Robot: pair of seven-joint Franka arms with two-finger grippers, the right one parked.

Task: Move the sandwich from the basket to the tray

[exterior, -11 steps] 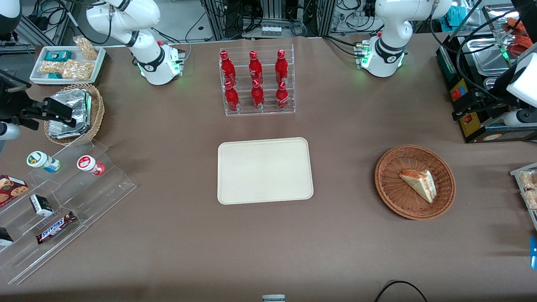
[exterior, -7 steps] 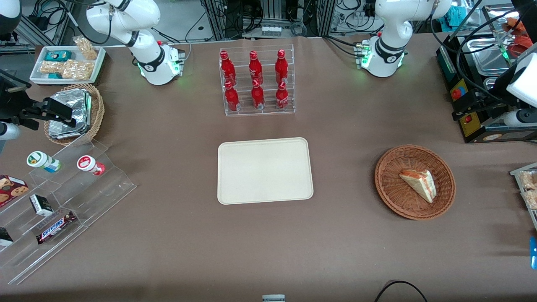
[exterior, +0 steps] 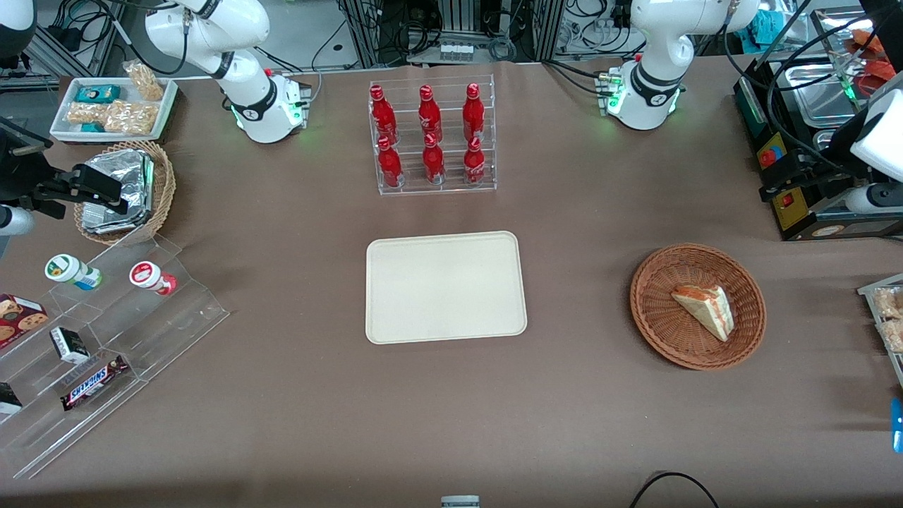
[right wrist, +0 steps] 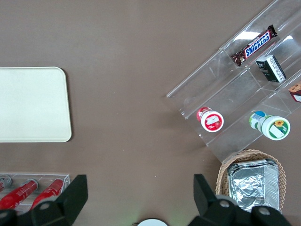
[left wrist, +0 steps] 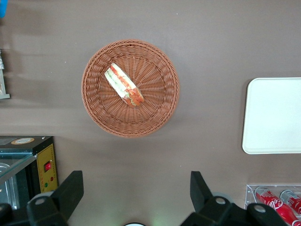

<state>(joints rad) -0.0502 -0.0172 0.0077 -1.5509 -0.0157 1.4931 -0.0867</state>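
With its fingers spread wide, the left gripper hangs high above the sandwich lying in the basket; a careless squeeze could slip off its slick wrap.

Woven wicker basket, matt tray

On the counter: one sandwich in one reddish wicker basket, one cream tray, six red bottles in one clear rack, and one pincer, fingers spread, high above the basket
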